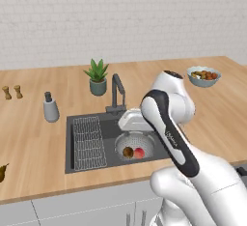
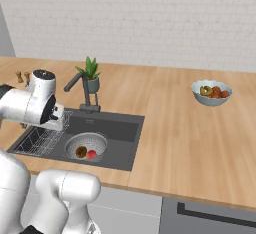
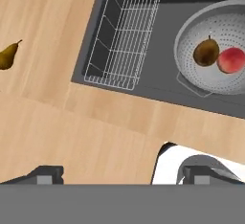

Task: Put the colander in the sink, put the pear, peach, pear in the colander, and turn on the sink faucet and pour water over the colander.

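1. Wooden surface (image 1: 43, 143) under a white brick wall, with the dark sink (image 1: 94, 119) set into it.
2. Colander (image 1: 126, 142) sits in the sink, right of the wire rack (image 1: 89, 143).
3. One pear (image 3: 206, 51) and the peach (image 3: 231, 60) lie touching inside the colander.
4. Second pear (image 3: 9, 55) lies on the surface left of the sink, well apart.
5. Faucet (image 1: 117, 93) stands behind the basin.
6. Gripper (image 3: 123, 174) hovers above the sink's front edge, jaws spread wide, holding nothing.
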